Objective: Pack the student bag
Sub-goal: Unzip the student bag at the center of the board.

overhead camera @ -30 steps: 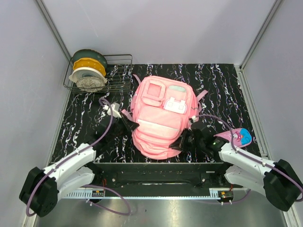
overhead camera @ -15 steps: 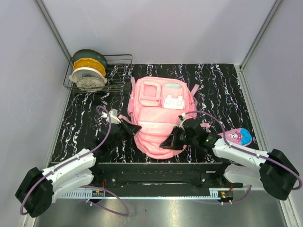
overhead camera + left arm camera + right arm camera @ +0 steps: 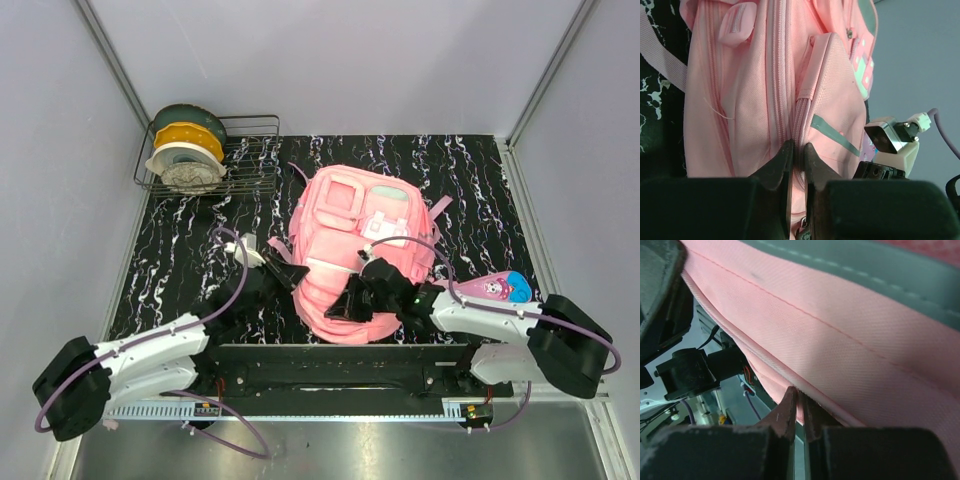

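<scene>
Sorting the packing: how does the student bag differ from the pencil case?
The student bag is far bigger than the pencil case. The bag is pink with a mint patch; the case has a blue end. Left gripper and right gripper pinch the bag; no gripper holds the case. Both are on the table.

Student bag (image 3: 365, 240) lying flat at mid-tabletop (image 3: 480, 190), front pockets facing up. Wire rack (image 3: 252, 160) in the far-left corner, right next to the bag, with round dishes (image 3: 185, 150) standing on edge in its left end. Pencil case (image 3: 503, 289) to the right of the bag, near the tabletop's right edge. Left pincer (image 3: 288, 272) at the bag's near-left side, right pincer (image 3: 338, 305) at its near edge; each touches the fabric.
</scene>
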